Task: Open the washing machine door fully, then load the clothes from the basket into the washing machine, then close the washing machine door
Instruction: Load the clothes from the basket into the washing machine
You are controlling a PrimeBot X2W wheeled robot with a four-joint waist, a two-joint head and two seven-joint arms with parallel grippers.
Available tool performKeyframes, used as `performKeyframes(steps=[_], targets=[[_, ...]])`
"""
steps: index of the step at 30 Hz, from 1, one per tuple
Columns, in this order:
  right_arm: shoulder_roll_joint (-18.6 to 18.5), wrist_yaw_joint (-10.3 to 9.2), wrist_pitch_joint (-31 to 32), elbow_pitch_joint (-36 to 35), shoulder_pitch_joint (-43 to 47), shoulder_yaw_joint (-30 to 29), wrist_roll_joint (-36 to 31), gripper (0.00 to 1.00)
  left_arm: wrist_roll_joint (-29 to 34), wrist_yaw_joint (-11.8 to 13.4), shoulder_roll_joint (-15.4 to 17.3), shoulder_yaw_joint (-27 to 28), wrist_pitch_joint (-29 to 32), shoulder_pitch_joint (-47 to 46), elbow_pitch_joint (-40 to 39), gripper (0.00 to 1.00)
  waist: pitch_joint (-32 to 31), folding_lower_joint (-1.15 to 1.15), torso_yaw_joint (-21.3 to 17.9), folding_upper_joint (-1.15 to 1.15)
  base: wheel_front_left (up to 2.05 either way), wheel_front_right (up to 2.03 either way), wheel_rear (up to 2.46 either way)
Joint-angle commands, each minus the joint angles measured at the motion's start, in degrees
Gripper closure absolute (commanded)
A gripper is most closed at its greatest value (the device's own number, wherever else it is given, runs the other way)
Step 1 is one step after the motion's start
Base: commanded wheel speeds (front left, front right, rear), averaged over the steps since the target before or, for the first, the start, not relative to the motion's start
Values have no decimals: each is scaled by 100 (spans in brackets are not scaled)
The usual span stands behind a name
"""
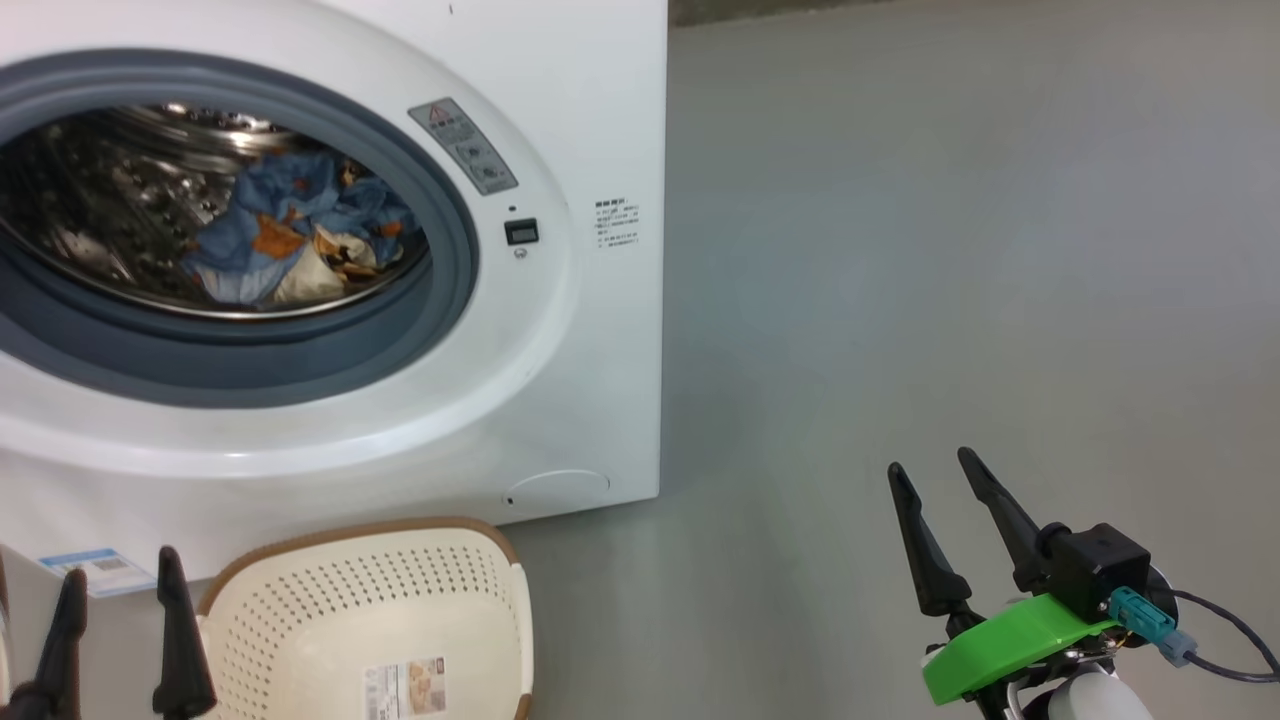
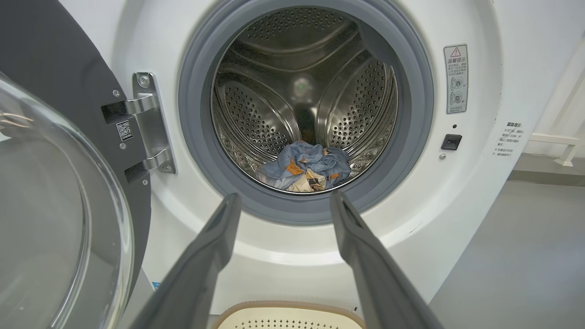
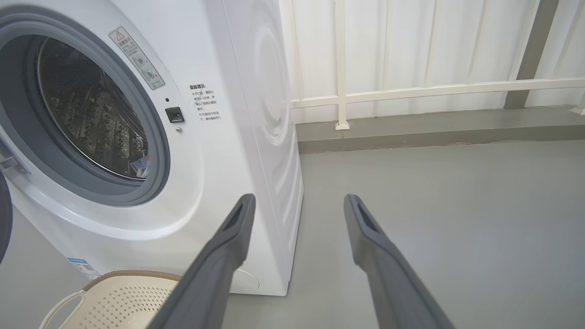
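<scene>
Two empty, wide-spread grippers: left gripper (image 2: pixel 284 196), right gripper (image 3: pixel 299 196); clothes (image 2: pixel 306 167) in drum (image 2: pixel 292 68), beyond the left's tips

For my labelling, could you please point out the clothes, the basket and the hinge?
clothes (image 2: pixel 305 171), left wrist view, blue heap's middle.
basket (image 1: pixel 300 610), head view, perforated wall.
hinge (image 2: pixel 154 132), left wrist view, metal plate.

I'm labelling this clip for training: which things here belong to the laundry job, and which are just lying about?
Job in hand:
washing machine
door, swung open
clothes, in the drum
basket

Just there:
floor
railing along the wall
</scene>
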Motion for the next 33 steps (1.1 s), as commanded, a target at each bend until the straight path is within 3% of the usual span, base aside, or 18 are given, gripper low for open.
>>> performKeyframes(steps=[1, 11, 21, 33], targets=[[29, 9, -27, -116, 5, 159, -54, 0, 128, 57, 113, 251, -67, -59, -190, 0, -174, 1, -44, 0, 0, 0, 0], [12, 9, -27, -116, 185, 123, -92, 0, 879, 3, -162, 490, -69, 656, -275, 0, -401, 1, -108, 0, 0, 0, 0], [-21, 9, -27, -141, 234, 113, -113, 0, 1314, -268, -720, 895, -69, 1019, -220, 0, -469, 1, -179, 0, 0, 0, 0], [-8, 9, -27, -198, 290, 126, -154, 0, 1586, -584, -1041, 1306, -70, 1057, -167, 0, -455, 1, -172, 0, 0, 0, 0]])
